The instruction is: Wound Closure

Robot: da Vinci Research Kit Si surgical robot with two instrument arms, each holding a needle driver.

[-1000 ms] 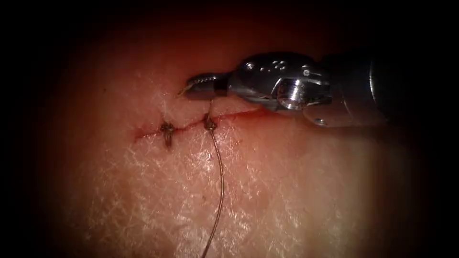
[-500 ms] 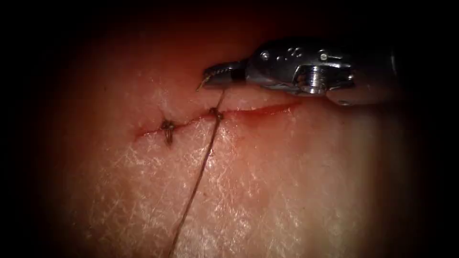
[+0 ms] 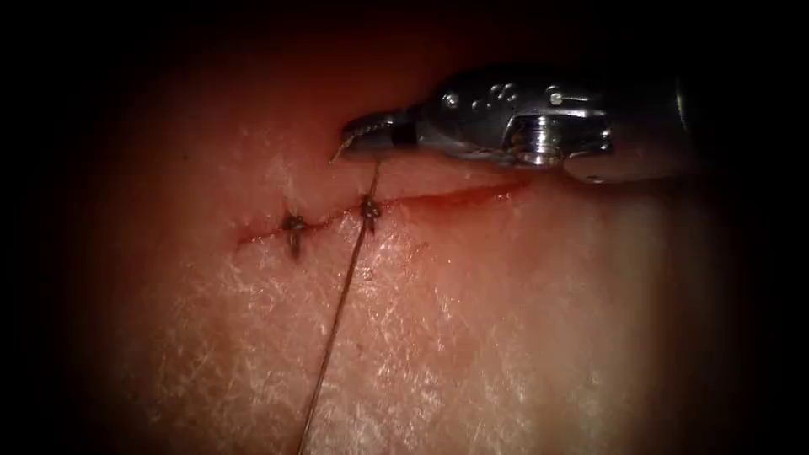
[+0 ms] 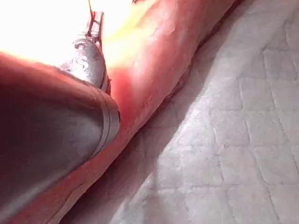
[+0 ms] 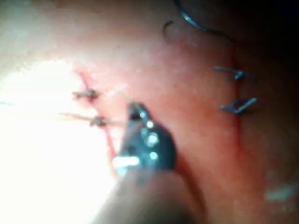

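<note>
Nearest, the thread [image 3: 337, 312] runs taut from the endoscope view's lower edge up across the tissue [image 3: 472, 337] to the second knot [image 3: 368, 211] on the cut [image 3: 438, 200]; a first knot [image 3: 294, 227] sits just left of it on the same line. Beyond the cut, a short thread end rises from that second knot into the right tool [image 3: 358, 135] — jaws closed on the thread, tip pointing left; red fluid [image 3: 472, 195] lines the open cut right of the knots; left tool's jaws cannot be told.
</note>
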